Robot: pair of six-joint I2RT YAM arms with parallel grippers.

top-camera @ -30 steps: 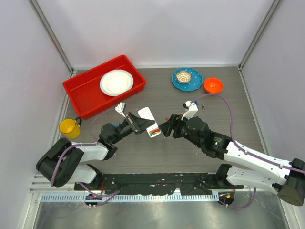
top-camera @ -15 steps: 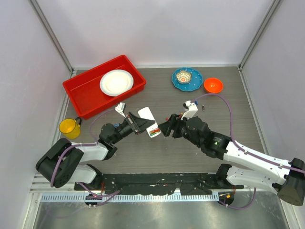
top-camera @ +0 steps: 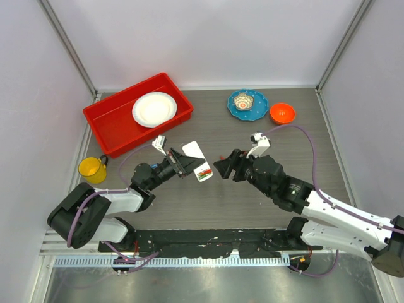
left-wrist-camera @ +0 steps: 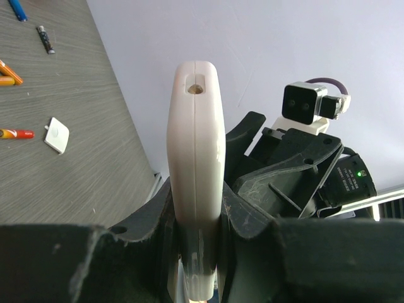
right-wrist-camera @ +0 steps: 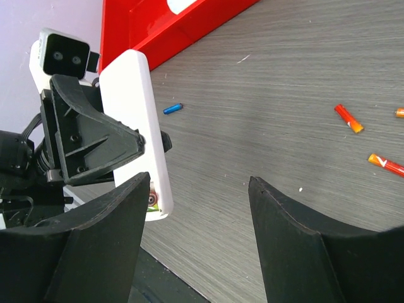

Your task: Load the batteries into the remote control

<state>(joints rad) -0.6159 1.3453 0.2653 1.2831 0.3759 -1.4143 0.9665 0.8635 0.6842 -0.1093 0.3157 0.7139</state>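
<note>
My left gripper (top-camera: 184,165) is shut on the white remote control (top-camera: 196,160) and holds it above the table, edge-on in the left wrist view (left-wrist-camera: 196,145), where black fingers (left-wrist-camera: 148,218) press both its sides. A red and green patch shows at its lower end (right-wrist-camera: 153,201). My right gripper (top-camera: 223,166) stands open just right of the remote (right-wrist-camera: 134,120), nothing between its fingertips (right-wrist-camera: 201,184). The batteries lie loose on the table: a blue one (right-wrist-camera: 172,108), red-orange ones (right-wrist-camera: 348,118) (right-wrist-camera: 385,164), and a dark one (left-wrist-camera: 45,39). A small white square piece (left-wrist-camera: 58,134) lies near them.
A red tray (top-camera: 107,123) holding a white plate (top-camera: 154,108) sits at the back left. A yellow mug (top-camera: 93,168) stands at the left edge. A blue plate (top-camera: 257,108) with a small bowl and an orange bowl (top-camera: 282,112) are at the back right.
The right arm has shifted slightly to the right, drawing its open gripper a little away from the remote. The left gripper and remote have not moved.
</note>
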